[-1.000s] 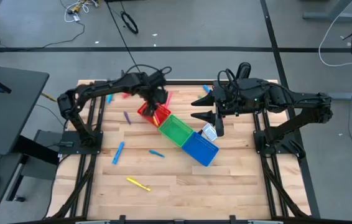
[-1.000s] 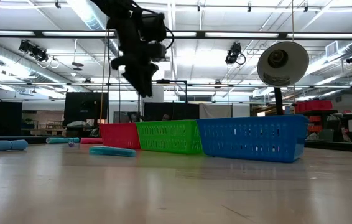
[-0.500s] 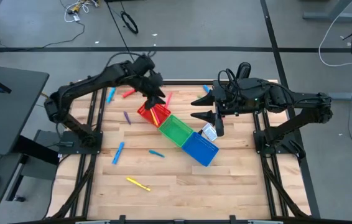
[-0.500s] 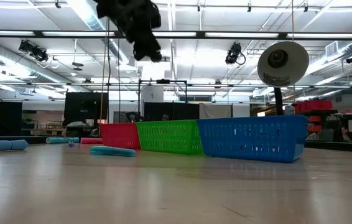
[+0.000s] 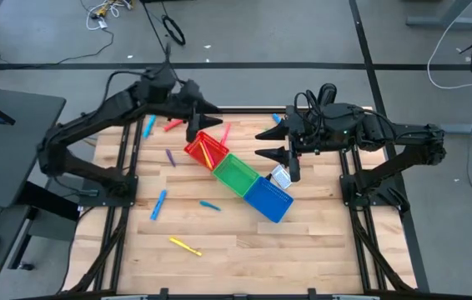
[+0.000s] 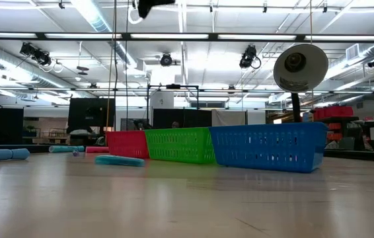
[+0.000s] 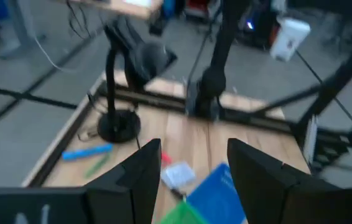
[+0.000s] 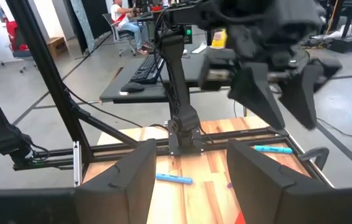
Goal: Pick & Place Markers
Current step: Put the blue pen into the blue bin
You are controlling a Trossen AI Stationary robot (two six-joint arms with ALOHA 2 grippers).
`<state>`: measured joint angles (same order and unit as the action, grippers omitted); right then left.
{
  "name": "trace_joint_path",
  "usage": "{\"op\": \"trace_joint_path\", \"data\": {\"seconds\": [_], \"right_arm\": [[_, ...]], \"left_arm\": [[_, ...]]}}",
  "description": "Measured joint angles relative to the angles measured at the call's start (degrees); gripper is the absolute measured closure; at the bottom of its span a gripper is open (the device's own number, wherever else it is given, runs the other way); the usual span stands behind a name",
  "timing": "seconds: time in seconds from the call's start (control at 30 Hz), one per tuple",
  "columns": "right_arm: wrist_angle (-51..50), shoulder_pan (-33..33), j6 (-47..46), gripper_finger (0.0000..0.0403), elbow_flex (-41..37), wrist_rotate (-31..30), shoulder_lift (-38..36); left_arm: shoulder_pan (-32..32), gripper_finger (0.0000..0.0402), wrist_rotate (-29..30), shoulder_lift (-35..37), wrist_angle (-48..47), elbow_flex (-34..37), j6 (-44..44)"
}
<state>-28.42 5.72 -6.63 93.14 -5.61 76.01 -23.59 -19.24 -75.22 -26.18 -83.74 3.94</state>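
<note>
LEFT: left gripper [image 5: 204,117] raised above far table edge, fingers spread, empty | RIGHT: right gripper [image 5: 271,143] parked open beside bins | MARKERS: thin plastic markers [image 5: 185,247] scattered on wooden table [image 5: 319,242], some in red mesh plastic bin [image 5: 205,150] | RISK: descending off-centre onto a flat marker could roll it away.

Three square bins sit touching in a diagonal row at frame centre on the wooden desk [image 5: 244,250]: red bin [image 5: 203,150], green bin [image 5: 235,174], blue bin [image 5: 268,200]. A black cable loop [image 5: 173,30] lies on the floor, upper centre.
</note>
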Motion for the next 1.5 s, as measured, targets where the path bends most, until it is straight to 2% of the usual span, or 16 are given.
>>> {"op": "trace_joint_path", "data": {"seconds": [0.1, 0.37, 0.6, 0.97, 1.07, 1.5], "right_arm": [[0.23, 0.00, 0.00, 0.0207, 0.00, 0.00, 0.00], [0.24, 0.00, -0.04, 0.0207, 0.00, 0.00, 0.00], [0.23, 0.00, -0.39, 0.0207, 0.00, 0.00, 0.00], [0.26, 0.00, -0.37, 0.0207, 0.00, 0.00, 0.00], [0.26, 0.00, -0.37, 0.0207, 0.00, 0.00, 0.00], [0.26, 0.00, -0.37, 0.0207, 0.00, 0.00, 0.00]], "left_arm": [[3.01, 0.0211, 5.57, 1.54, 2.14, 0.02, 1.20], [11.61, 0.0211, 13.93, 2.88, 7.16, 0.05, 2.27], [19.15, 0.0211, 24.87, 2.91, 9.30, 0.04, 4.14], [27.22, 0.0211, 34.35, 2.91, 10.73, 0.04, 3.72], [28.06, 0.0211, 35.89, 2.91, 12.31, 0.04, 2.64], [28.36, 0.0211, 35.97, 2.89, 12.35, 0.04, 2.83]]}}
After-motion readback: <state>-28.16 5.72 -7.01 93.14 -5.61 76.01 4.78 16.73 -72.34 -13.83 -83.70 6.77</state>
